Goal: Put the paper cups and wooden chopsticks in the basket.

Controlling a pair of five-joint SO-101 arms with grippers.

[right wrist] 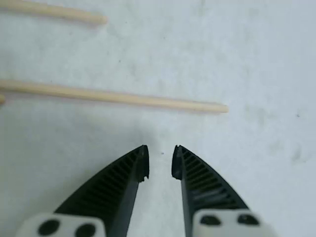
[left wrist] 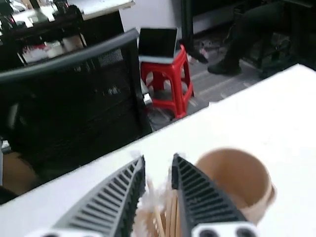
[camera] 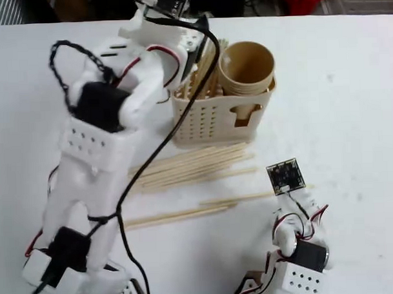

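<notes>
High view, basket (camera: 212, 120): white, on the table (camera: 350, 116), holding stacked paper cups (camera: 247, 68) and upright wooden chopsticks (camera: 210, 66).
High view, loose chopsticks (camera: 191, 166): lying flat just beside the basket, on the side toward the arms' bases.
Left wrist view, left gripper (left wrist: 158, 170): directly over the basket, above the upright sticks and next to the cups; grasping or released, cannot tell.
Right wrist view, right gripper (right wrist: 160, 160): released, slightly parted, empty, low over the table near the loose chopsticks, apart from the basket.
</notes>
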